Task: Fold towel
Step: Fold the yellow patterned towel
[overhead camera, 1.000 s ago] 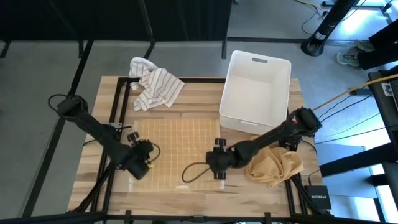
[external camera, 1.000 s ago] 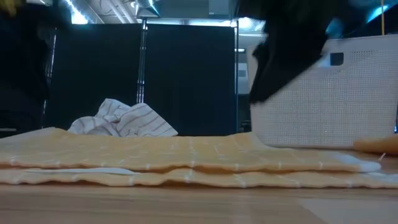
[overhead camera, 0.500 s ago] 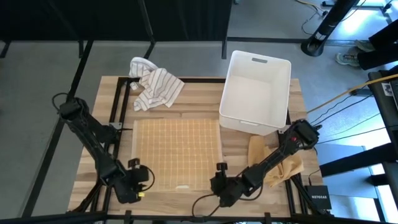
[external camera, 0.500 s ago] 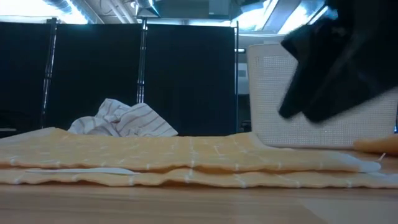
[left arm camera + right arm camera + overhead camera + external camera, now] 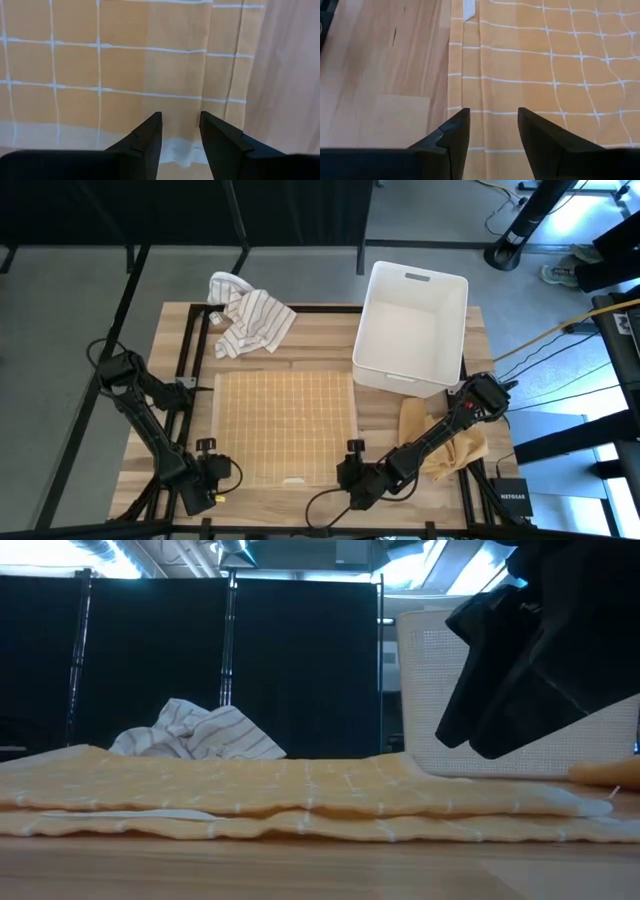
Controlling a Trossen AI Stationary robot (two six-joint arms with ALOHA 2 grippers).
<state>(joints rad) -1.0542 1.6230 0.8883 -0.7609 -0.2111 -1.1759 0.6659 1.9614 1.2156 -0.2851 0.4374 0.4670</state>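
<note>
An orange towel with a white grid [image 5: 285, 427] lies flat on the table, folded in layers whose edges show in the low view [image 5: 300, 805]. My left gripper [image 5: 218, 478] hangs open over the towel's near left corner [image 5: 220, 75], pointing down, its fingers [image 5: 150, 137] above the cloth by the white hem. My right gripper [image 5: 353, 478] stands open over the near right edge [image 5: 457, 75], slanting down. In the low view its dark bulk [image 5: 530, 660] hangs clear above the towel.
A white bin [image 5: 410, 330] stands at the far right, and a striped cloth [image 5: 248, 315] lies crumpled at the far left. Another orange cloth [image 5: 445, 442] is bunched under my right arm, near a black box [image 5: 512, 498]. Bare wood lies along the near edge.
Both grippers have gone toward the table's near edge and sunk a little, from beside the towel's middle to its near corners. The left gripper has tipped to point more steeply down. The towel has stayed still.
</note>
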